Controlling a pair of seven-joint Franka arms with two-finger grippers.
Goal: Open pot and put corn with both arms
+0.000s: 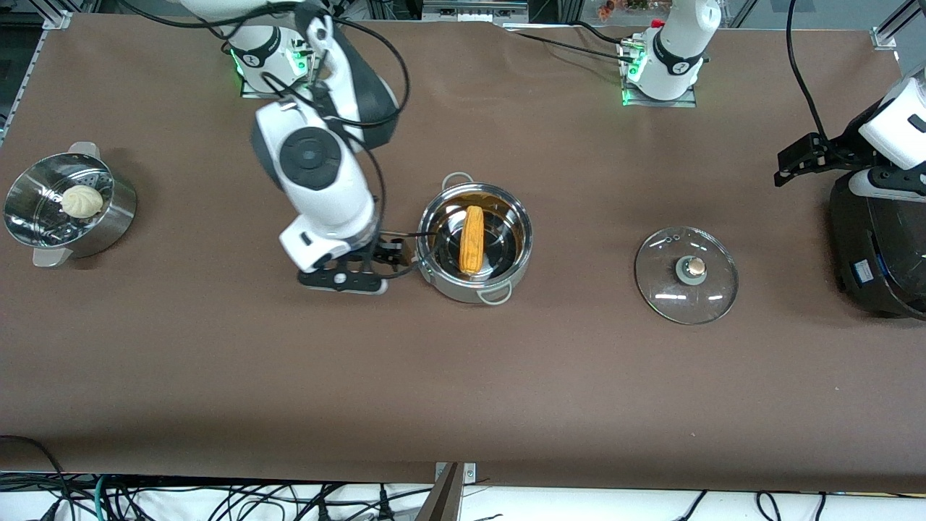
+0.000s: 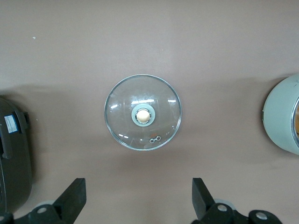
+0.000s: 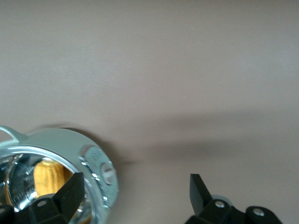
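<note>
The steel pot (image 1: 475, 242) stands uncovered at the middle of the table, and the yellow-orange corn (image 1: 471, 239) lies inside it. Its glass lid (image 1: 686, 274) lies flat on the table toward the left arm's end. My right gripper (image 1: 396, 252) is open and empty, high above the table beside the pot on the right arm's side. In the right wrist view one finger (image 3: 70, 193) overlaps the pot's rim (image 3: 96, 175), and the corn (image 3: 46, 179) shows inside. My left gripper (image 1: 796, 161) is open and empty, up by the black cooker. The left wrist view shows the gripper (image 2: 138, 200) and the lid (image 2: 143, 118) below.
A large black cooker (image 1: 879, 250) stands at the left arm's end. A steel steamer bowl (image 1: 61, 206) with a white bun (image 1: 81, 200) stands at the right arm's end. The left wrist view shows the pot's side (image 2: 282, 116) and the cooker (image 2: 11, 154).
</note>
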